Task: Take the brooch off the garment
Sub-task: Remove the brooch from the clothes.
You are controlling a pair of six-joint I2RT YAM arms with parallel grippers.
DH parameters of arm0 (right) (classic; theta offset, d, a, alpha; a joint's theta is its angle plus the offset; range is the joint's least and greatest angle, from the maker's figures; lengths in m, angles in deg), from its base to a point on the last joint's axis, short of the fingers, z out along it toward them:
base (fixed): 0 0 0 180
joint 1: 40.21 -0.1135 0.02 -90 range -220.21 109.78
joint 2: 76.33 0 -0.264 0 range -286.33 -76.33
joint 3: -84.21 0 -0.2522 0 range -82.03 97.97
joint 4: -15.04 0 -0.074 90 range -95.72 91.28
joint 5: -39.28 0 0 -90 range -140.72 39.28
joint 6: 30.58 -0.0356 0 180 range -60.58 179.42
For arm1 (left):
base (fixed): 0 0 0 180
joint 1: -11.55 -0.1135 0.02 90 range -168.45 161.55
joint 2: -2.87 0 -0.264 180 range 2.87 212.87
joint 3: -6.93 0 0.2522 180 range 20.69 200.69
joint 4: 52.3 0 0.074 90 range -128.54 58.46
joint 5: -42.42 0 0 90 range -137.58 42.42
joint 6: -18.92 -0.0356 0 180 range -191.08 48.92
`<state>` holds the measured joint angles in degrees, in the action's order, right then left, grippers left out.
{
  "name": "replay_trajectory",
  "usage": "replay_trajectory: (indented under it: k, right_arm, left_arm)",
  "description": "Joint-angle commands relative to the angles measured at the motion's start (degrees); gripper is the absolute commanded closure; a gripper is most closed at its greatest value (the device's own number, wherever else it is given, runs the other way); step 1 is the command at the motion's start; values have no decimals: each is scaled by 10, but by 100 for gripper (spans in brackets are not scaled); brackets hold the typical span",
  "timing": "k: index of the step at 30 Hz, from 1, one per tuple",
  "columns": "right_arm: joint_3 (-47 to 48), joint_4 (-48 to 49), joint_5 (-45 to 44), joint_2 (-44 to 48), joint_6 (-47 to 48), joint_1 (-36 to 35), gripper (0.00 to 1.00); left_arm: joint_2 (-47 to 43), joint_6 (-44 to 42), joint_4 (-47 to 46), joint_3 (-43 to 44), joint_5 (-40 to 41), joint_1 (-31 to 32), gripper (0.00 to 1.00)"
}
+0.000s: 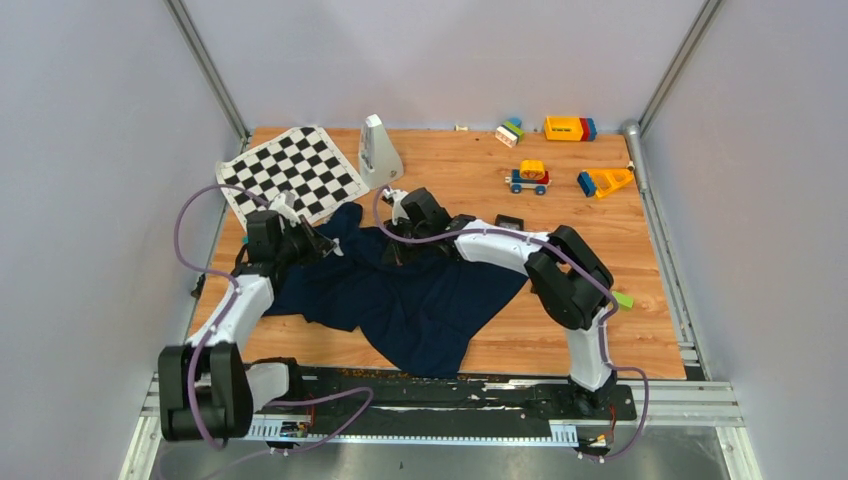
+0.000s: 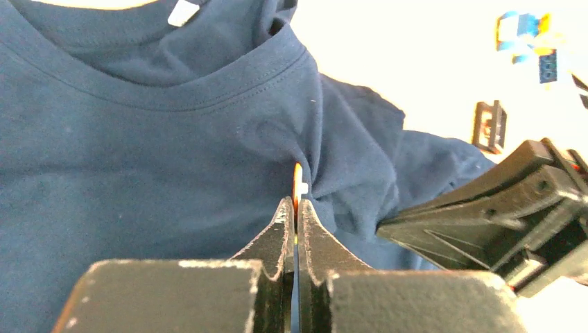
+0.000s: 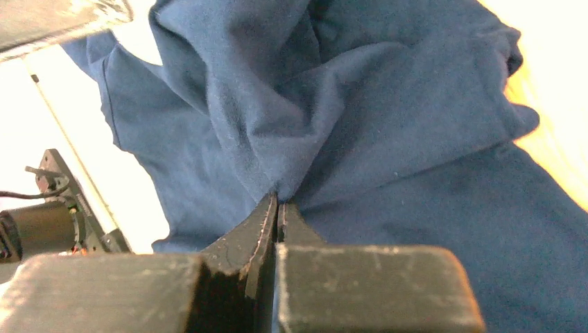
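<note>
The dark navy garment (image 1: 410, 300) lies crumpled in the middle of the table. In the left wrist view its collar and white tag (image 2: 182, 12) show at the top. My left gripper (image 2: 297, 202) is shut on the brooch (image 2: 297, 182), a thin orange and white piece seen edge-on and standing out of a pucker in the cloth (image 2: 139, 159). In the top view this gripper (image 1: 325, 245) is at the garment's upper left edge. My right gripper (image 3: 277, 200) is shut on a pinched fold of the garment (image 3: 388, 139), just right of the left one (image 1: 397, 245); its fingers (image 2: 485, 215) show in the left wrist view.
A black-and-white chequered mat (image 1: 290, 175) lies at the back left, with a white pyramid-shaped object (image 1: 378, 150) beside it. Toy blocks (image 1: 568, 128), a toy car (image 1: 528, 178) and an orange-blue toy (image 1: 603, 182) sit at the back right. A small black part (image 1: 509, 222) lies near the right forearm.
</note>
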<state>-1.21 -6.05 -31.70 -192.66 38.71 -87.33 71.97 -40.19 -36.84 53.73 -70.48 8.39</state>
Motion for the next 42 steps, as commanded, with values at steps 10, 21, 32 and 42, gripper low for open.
replay_trajectory:
  k: [10,21,32,42]
  right_arm:
    - [-205,38,56,229,-80,-1,85]
    - [-354,269,114,389,-209,0,28]
    - [-290,295,202,359,-197,0,29]
    - [-343,471,276,336,-291,-1,45]
  left_arm:
    - [-270,72,108,-65,-150,16,100]
    - [-324,68,141,-11,-297,41,100]
    - [-298,-79,284,139,-325,116,100]
    - [-333,-36,211,113,-321,139,100]
